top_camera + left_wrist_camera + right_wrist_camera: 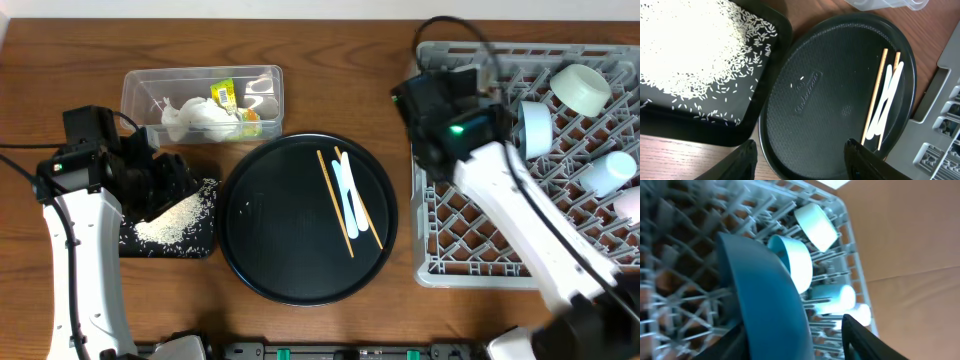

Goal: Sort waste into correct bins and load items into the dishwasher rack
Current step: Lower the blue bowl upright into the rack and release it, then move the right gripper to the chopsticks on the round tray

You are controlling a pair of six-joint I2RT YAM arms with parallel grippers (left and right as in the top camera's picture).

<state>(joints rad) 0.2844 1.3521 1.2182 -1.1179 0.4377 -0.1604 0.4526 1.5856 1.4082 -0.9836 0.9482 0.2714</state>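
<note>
Right pincer (797, 339) gapes astride the blue bowl (765, 295), which sits on edge in the rack (685, 255). Left pincer (802, 160) is part-open and empty. Ahead-right of it lie the chopsticks (875, 92) and plastic knives, probably light, stiff and slippery, so pinch mid-length.

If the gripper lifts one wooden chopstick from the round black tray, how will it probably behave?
The chopstick looks thin and straight, so it is probably stiff and very light. Lying flat on the round black tray, it may slide or roll when pushed.
</note>
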